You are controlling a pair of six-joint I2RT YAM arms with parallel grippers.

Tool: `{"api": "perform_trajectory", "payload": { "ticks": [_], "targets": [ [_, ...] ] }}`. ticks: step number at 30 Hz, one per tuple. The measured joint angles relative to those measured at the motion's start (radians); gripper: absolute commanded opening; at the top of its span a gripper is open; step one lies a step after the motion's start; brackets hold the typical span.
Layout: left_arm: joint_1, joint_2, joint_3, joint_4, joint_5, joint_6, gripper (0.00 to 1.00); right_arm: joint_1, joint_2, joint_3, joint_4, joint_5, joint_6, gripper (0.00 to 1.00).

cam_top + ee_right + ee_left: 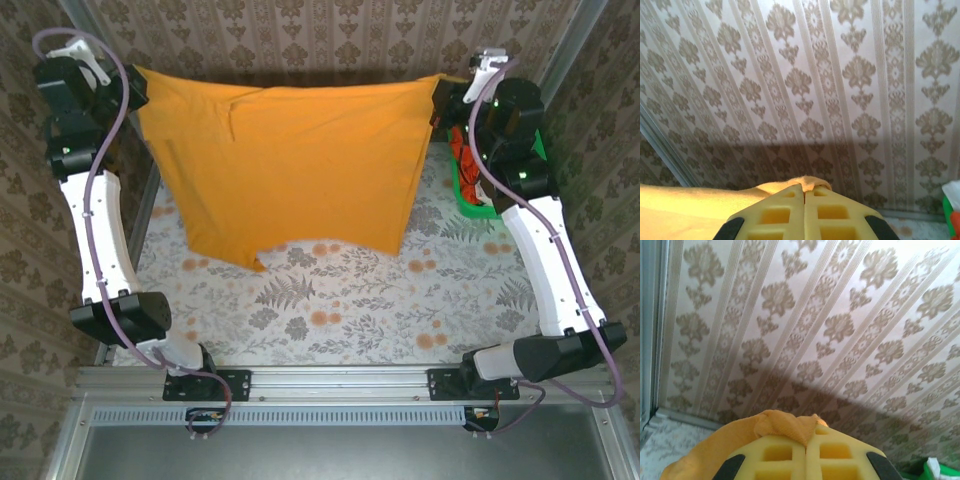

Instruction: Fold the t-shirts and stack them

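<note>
Mustard-orange t-shirt (290,170) hangs spread like a curtain, hem low over the floral tabletop (340,300); whether it touches is hard to say. Left gripper (805,440) and right gripper (804,192) each clamp a top corner. Green basket (470,208), red-orange cloth (462,150) inside, sits half-hidden behind the right arm (545,250).
</note>
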Motion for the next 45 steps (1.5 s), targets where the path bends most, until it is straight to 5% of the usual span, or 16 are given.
{"api": "perform_trajectory", "payload": {
  "ticks": [6, 11, 23, 29, 36, 45],
  "targets": [
    [0.009, 0.011, 0.136, -0.021, 0.008, 0.000, 0.00, 0.000, 0.040, 0.153, -0.010, 0.002, -0.023, 0.00],
    [0.022, -0.046, 0.069, -0.016, 0.017, 0.001, 0.00, 0.000, 0.002, 0.116, -0.010, 0.006, -0.034, 0.00],
    [0.033, -0.507, -0.917, 0.023, 0.043, 0.000, 0.00, 0.001, -0.386, -0.593, -0.061, -0.025, 0.017, 0.00],
    [0.052, -0.630, -1.281, -0.039, 0.039, 0.000, 0.00, 0.002, -0.521, -0.966, -0.100, -0.048, 0.144, 0.00],
    [0.066, -0.579, -1.469, 0.029, 0.023, -0.051, 0.00, 0.016, -0.443, -1.232, -0.071, -0.058, 0.297, 0.00],
    [0.065, -0.333, -1.523, 0.246, 0.020, -0.147, 0.00, 0.064, -0.189, -1.242, 0.117, -0.050, 0.392, 0.00]
  ]
}}
